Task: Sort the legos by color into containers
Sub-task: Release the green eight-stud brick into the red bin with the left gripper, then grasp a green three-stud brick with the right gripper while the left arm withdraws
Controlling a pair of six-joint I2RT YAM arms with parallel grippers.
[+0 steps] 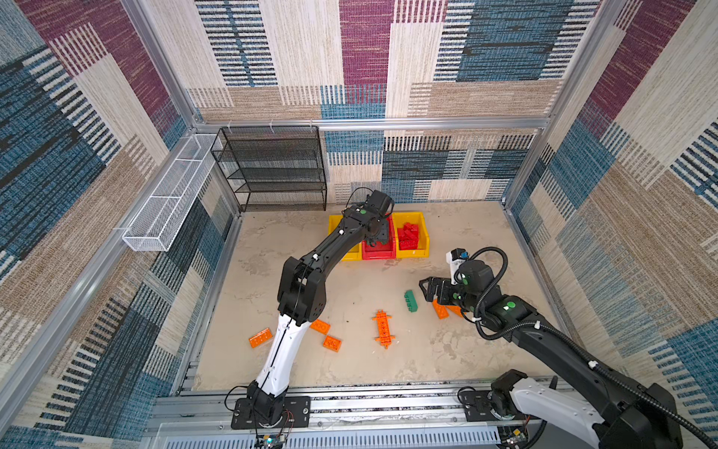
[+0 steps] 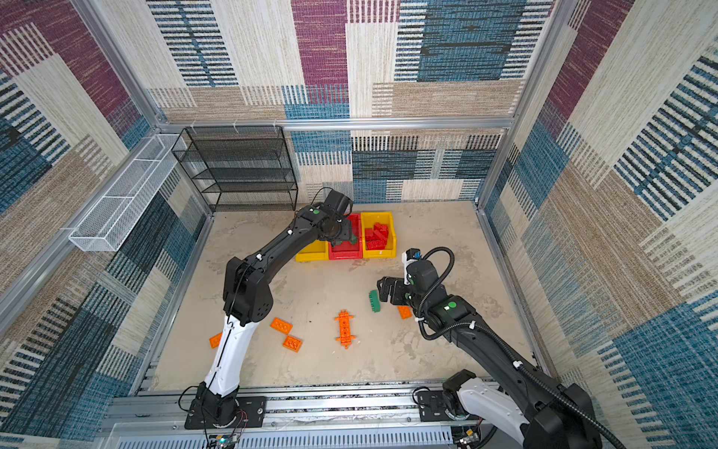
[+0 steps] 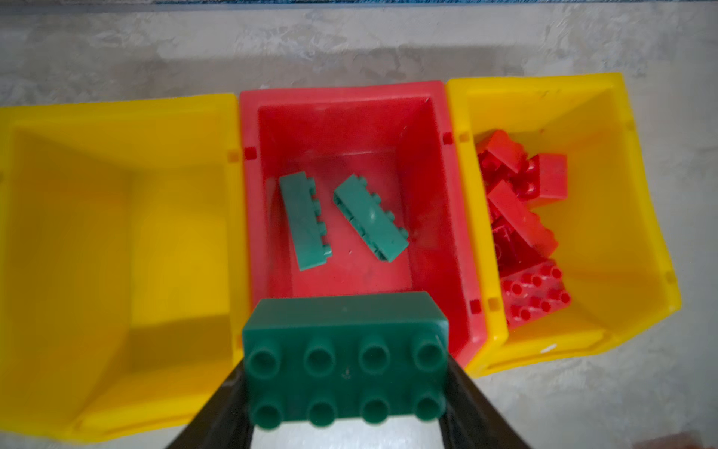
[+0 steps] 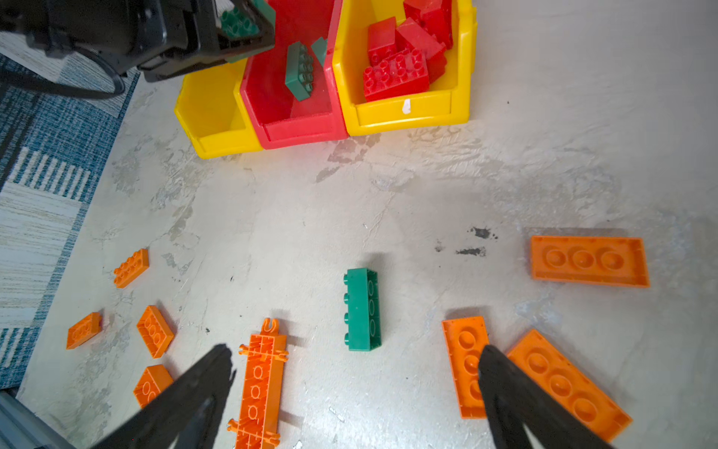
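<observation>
Left wrist view: left claw (image 3: 345, 383) grips green brick (image 3: 345, 330) over red bin (image 3: 338, 91), release likely next; right claw (image 4: 354, 352) wide open, empty.

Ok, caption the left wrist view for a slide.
Left gripper holding a green brick over the red bin, where two more green bricks lie.

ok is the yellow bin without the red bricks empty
Empty: in the left wrist view the yellow bin shows only bare floor and walls, no bricks.

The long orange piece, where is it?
In both top views the long orange plate lies near the middle, between small orange bricks on the left and a green brick on the right.
</observation>
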